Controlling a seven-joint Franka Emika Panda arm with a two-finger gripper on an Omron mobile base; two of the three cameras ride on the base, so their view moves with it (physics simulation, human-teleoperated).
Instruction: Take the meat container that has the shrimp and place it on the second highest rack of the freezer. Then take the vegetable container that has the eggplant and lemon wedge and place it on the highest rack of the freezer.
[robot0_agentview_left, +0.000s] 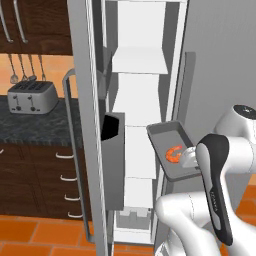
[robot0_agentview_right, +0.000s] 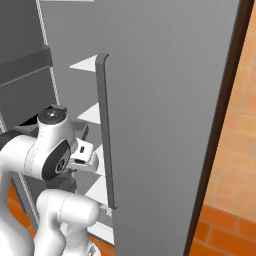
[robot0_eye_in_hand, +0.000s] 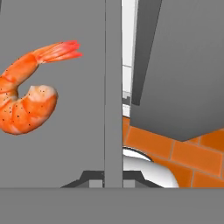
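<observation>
The grey meat container hangs tilted in the air in front of the open freezer, by the right edge of its opening and level with its middle white shelves. The orange shrimp lies in the container near my hand. My gripper is shut on the container's near rim. In the hand view the shrimp lies left of the rim, which runs up from between my fingertips. In the right base view my hand sits just left of the grey door's long handle.
The freezer's open left door carries a dark bin and a long handle. A wide grey door stands to the right. A toaster sits on the dark counter at left, above drawers. The floor is orange tile.
</observation>
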